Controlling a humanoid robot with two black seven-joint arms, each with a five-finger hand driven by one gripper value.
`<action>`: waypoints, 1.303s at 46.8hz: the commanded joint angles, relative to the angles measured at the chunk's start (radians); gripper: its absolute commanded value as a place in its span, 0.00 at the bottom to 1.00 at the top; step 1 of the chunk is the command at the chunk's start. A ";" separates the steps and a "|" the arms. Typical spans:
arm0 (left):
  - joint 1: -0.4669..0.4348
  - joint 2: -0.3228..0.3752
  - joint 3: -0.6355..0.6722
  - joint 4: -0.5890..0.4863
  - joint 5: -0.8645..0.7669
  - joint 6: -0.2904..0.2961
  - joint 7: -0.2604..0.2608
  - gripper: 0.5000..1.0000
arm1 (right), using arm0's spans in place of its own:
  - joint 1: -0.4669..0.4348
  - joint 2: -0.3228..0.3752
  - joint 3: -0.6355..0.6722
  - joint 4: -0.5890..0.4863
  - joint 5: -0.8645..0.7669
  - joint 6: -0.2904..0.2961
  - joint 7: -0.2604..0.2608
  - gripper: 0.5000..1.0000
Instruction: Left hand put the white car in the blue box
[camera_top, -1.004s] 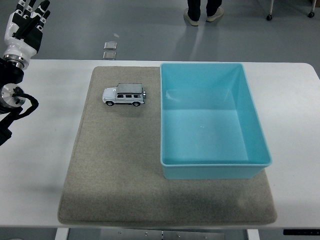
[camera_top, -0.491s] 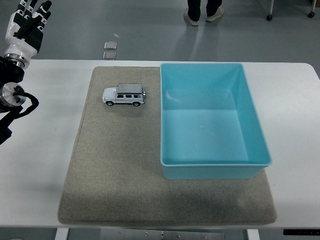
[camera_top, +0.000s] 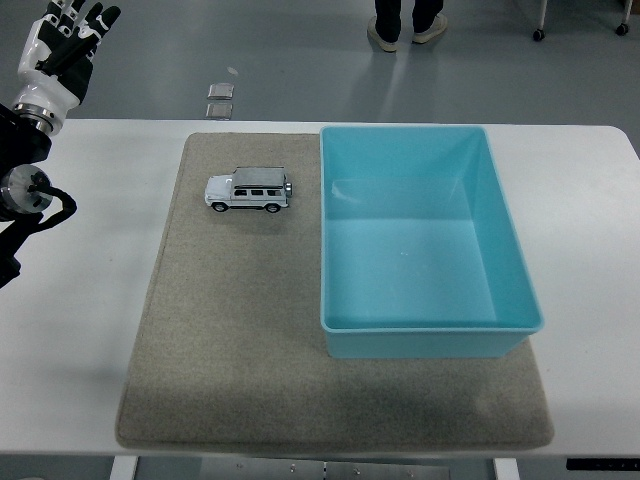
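Fingers on my left hand are spread and hold nothing, raised at the table's far-left corner, well apart from the white car. It sits upright on the grey mat, just beside the empty blue box, so I expect an easy reach.

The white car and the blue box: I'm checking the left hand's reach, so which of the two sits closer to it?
The white car, on the left part of the mat, is nearer the left hand, which is raised at the table's far left. The blue box lies farther right.
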 joint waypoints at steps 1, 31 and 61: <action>-0.006 0.009 0.001 -0.002 0.014 0.000 -0.001 1.00 | 0.000 0.000 0.000 0.000 0.000 0.000 0.000 0.87; -0.217 0.241 0.497 -0.315 0.340 0.113 0.004 1.00 | 0.000 0.000 0.000 0.000 0.000 0.000 0.000 0.87; -0.418 0.274 0.883 -0.511 0.647 0.284 0.206 0.99 | 0.000 0.000 -0.001 0.000 0.000 0.000 0.000 0.87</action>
